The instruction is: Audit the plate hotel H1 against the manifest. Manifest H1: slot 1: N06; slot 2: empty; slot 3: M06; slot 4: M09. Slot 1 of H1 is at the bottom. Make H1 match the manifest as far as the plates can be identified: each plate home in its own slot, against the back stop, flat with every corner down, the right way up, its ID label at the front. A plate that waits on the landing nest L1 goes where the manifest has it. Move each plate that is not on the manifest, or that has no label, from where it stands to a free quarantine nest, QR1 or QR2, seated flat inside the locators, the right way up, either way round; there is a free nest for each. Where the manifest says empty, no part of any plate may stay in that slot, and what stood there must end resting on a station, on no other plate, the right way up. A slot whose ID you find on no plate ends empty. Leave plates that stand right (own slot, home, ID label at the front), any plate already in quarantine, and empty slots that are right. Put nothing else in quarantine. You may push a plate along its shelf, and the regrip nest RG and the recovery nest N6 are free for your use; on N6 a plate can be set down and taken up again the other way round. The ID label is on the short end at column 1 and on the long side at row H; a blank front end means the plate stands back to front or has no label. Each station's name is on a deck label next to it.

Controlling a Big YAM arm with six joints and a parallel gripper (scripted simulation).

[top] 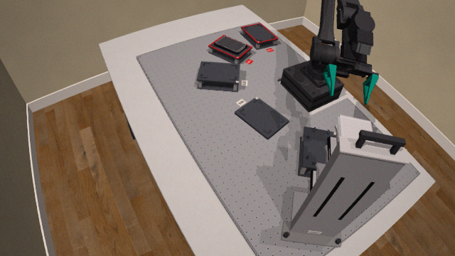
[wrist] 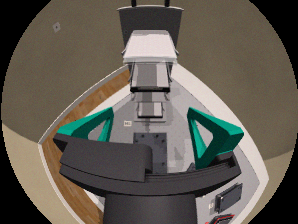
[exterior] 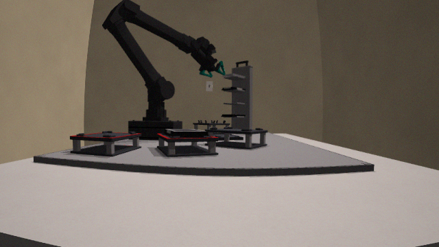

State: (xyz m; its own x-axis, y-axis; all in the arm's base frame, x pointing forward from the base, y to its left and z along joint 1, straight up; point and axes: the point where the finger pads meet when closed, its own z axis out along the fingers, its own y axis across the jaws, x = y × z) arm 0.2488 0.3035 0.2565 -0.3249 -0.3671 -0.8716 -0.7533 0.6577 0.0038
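The plate hotel H1 (top: 384, 174) (exterior: 246, 96) (wrist: 152, 46) is a grey tower with a black handle at the right end of the deck. In the exterior view its four shelves show. Dark plates seem to lie on the bottom shelf (exterior: 233, 115) and the third shelf (exterior: 233, 90). The other two look thin and grey, and the labels are too small to read. My gripper (top: 350, 84) (exterior: 212, 70) (wrist: 150, 111) is open and empty. It hangs high in front of the hotel's top, facing its open side.
One red-rimmed quarantine nest (exterior: 186, 138) holds a dark plate (top: 231, 44) (exterior: 185, 131). The other red-rimmed nest (top: 259, 33) (exterior: 105, 138) is bare. A raised dark nest (top: 217, 72), a flat dark nest (top: 261, 117) and a small nest (top: 313, 147) beside the hotel stand on the deck. The arm's base (top: 309, 85) stands near the right edge.
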